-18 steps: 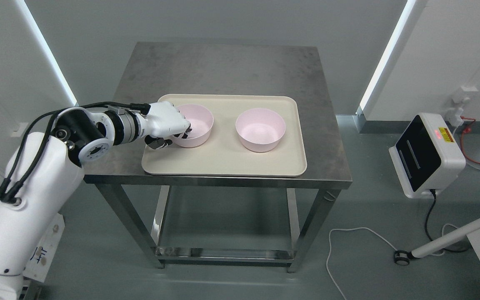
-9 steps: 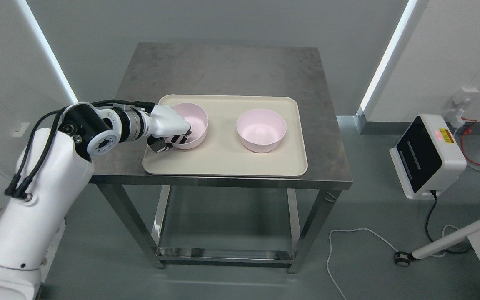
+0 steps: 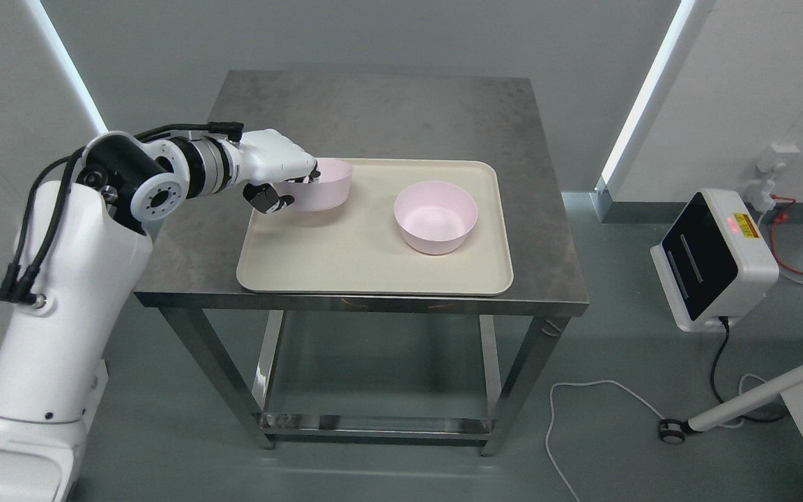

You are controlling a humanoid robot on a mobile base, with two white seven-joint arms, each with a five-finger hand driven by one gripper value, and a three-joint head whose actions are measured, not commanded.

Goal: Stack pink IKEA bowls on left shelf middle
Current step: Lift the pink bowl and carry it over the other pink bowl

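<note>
Nearest, at four o'clock on the grey floor [image 3: 373, 474], a white cable [image 3: 569, 397] loops toward a white boxy device with a black face [image 3: 712, 261], and a white wheeled leg [image 3: 757, 397] crosses the five o'clock corner. At the centre stands a rectangular brushed-steel table [image 3: 387, 111] on four legs with a lower rail. On its near half lies a cream rectangular plastic tray with rounded corners [image 3: 373, 272], its long axis running nine to three o'clock.

At the tray's three o'clock side, a round pink plastic bowl [image 3: 436, 216] sits upright and empty, mouth up. At the tray's ten o'clock corner, a second round pink bowl [image 3: 323, 187] is held clear of the tray, a shadow beneath it, mouth roughly upward; its inside is not visible. The left hand [image 3: 277, 171], white with dark fingertips, reaches in from nine o'clock and pinches that bowl's near rim, fingers [image 3: 297, 159] over the top, thumb below.

Beyond, pale walls carry two slanted bright light strips [image 3: 645, 90].
</note>
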